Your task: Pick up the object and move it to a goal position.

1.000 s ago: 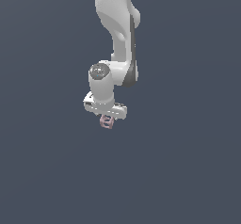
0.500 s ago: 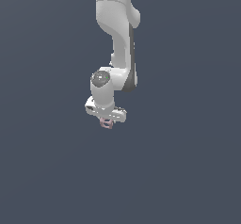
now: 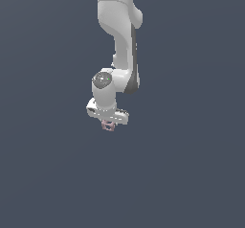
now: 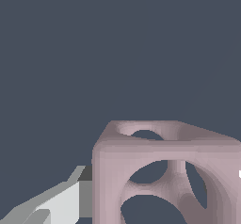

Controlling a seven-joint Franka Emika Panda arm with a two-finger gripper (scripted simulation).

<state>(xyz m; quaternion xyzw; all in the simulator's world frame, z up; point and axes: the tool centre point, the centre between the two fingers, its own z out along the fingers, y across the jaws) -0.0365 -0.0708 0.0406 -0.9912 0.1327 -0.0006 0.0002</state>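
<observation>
In the exterior view we see the white arm (image 3: 119, 35) reaching down from the top edge of the picture, its wrist bent so that the gripper (image 3: 108, 122) points downward against a plain dark blue-grey background. The pink block (image 3: 108, 125) sits directly under the gripper's white body, tucked up against its underside and showing only as a small pale pink shape with holes, much narrower than the gripper above it. In the wrist view we see the same block (image 4: 169, 176) very close, filling the lower corner of the picture: a cube-like frame of joined rings with round openings on each visible face. One finger (image 4: 56, 204), pale grey with a darker pad, lies flush against one side of the block; the opposite finger is barely visible at the picture's edge. From this contact and the block's place between the fingers, we take the gripper to be clamped on the block. We cannot tell from either view whether the block touches any surface beneath it.
</observation>
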